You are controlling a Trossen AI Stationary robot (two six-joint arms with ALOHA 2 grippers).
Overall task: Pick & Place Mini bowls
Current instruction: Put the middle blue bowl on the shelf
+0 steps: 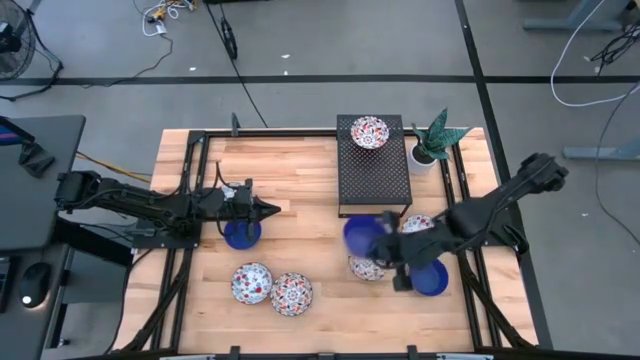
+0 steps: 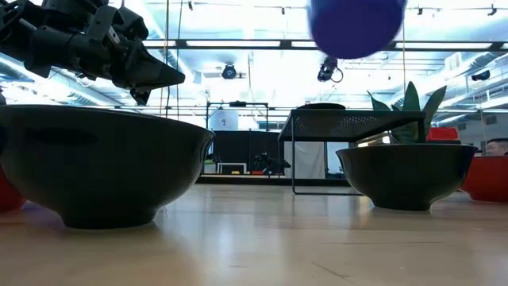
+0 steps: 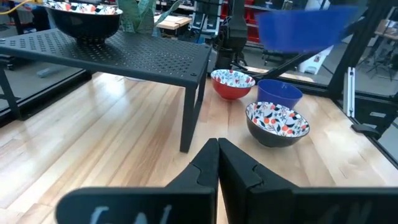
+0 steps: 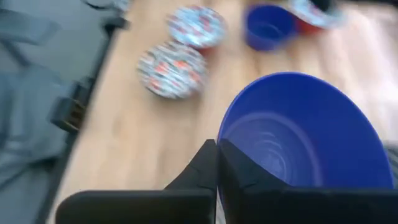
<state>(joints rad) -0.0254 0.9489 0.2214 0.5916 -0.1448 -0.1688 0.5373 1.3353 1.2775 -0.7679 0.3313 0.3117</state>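
While the left gripper (image 1: 272, 209) is hovering clenched and empty, the right gripper (image 4: 217, 163) is grasping a blue bowl (image 4: 305, 134) aloft.

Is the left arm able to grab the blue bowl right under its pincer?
Probably yes. The left pincer hangs shut just above that blue bowl, and nothing lies between them. It would need to open first.
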